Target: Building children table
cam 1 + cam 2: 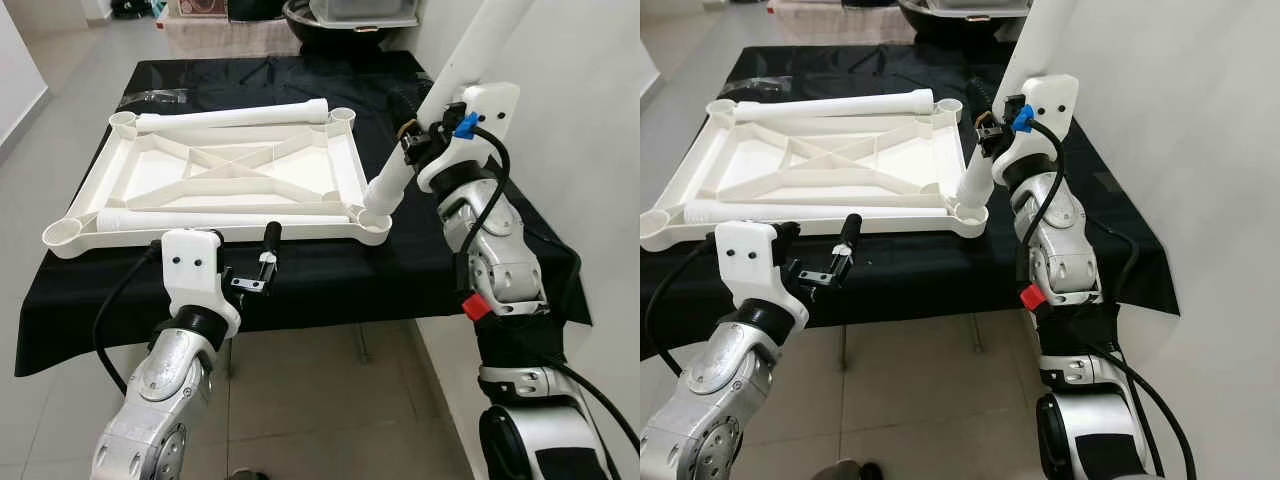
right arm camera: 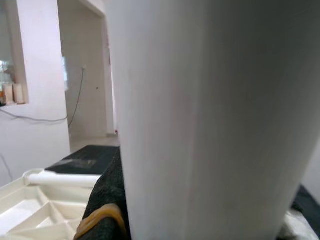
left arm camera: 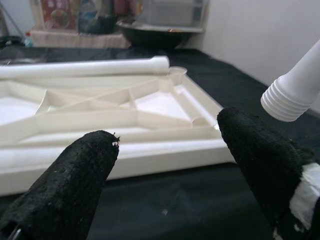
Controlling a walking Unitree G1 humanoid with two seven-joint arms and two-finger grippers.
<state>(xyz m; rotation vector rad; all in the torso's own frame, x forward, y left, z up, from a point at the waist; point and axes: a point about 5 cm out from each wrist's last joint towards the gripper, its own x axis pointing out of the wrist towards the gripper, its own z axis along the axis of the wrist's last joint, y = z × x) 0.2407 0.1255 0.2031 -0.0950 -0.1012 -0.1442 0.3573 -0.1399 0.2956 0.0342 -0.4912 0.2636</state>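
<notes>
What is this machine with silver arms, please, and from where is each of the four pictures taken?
It is a humanoid robot. Two pictures come from cameras in its head, looking down; the other two come from cameras on its wrists. On a black cloth lies an upside-down white tabletop with round sockets at its corners. Two loose white legs lie on it. The right gripper holds a third leg, tilted, its lower end at the near right corner socket. The left gripper hovers open and empty at the tabletop's near edge.

Silver arms, white wrist housings
Black cables looped along both arms; the right arm (image 1: 497, 262) carried blue and red clips.
</notes>
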